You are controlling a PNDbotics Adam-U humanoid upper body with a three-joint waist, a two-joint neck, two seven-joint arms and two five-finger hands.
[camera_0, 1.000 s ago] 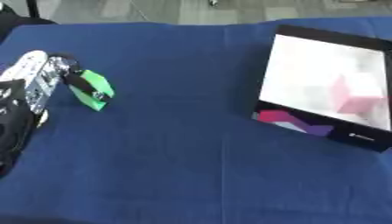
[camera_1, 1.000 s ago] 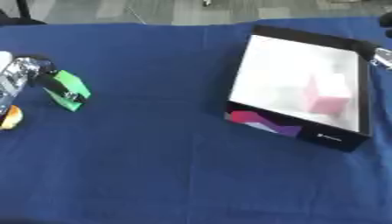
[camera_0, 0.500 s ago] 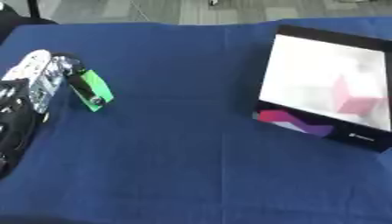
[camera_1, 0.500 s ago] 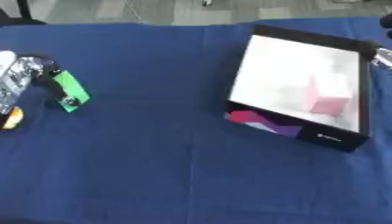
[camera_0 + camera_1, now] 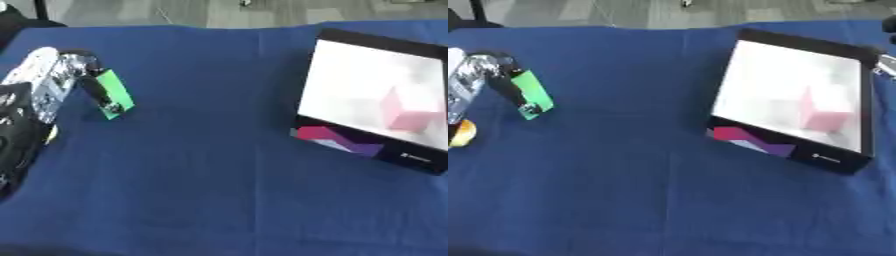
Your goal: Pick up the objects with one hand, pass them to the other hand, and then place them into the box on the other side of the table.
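A blue cloth [image 5: 201, 165] covers the desk from the near edge to the far one, with soft creases running across it and a faint fold line down the middle toward the back. Beyond the desk's far edge lies a grey floor [image 5: 623, 12]. A thin black post [image 5: 479, 14] stands up from that floor at the far left corner, though what it belongs to cannot be told. At the left edge of the desk, near the cloth's side, a small yellow-orange rounded thing [image 5: 463, 134] shows, too blurred to make out further.
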